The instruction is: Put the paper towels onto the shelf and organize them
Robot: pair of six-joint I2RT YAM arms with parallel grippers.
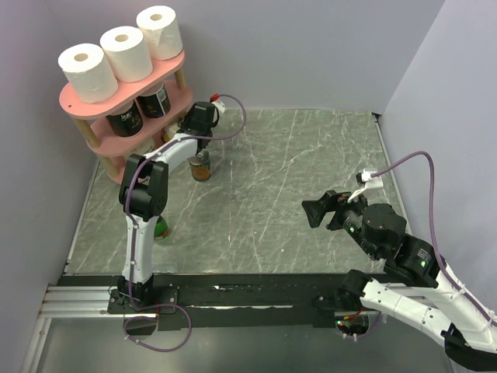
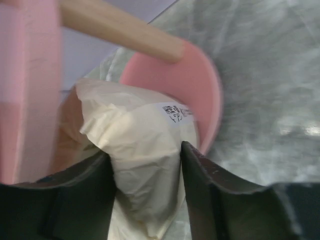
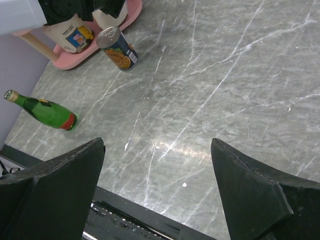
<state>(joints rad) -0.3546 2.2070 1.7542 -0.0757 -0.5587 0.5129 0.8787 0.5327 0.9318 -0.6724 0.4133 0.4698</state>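
Three white paper towels [image 1: 87, 71] [image 1: 126, 53] [image 1: 160, 31] stand in a row on the top board of the pink shelf [image 1: 76, 105] at the far left. My left gripper [image 1: 186, 127] reaches to the shelf's bottom board [image 2: 200, 85]. In the left wrist view it [image 2: 145, 155] is half open around a crinkled cream bag [image 2: 140, 125] with a small printed label, and it holds no roll. My right gripper [image 1: 309, 211] hovers over the table's right half, open and empty [image 3: 157, 145].
Dark labelled cans [image 1: 124, 120] fill the shelf's middle tier. A tin can [image 1: 201, 166] [image 3: 119, 48] stands on the table just right of the shelf. A green bottle [image 1: 161, 228] [image 3: 45, 111] stands by the left arm. A wooden post [image 2: 120, 30] stands above the bag.
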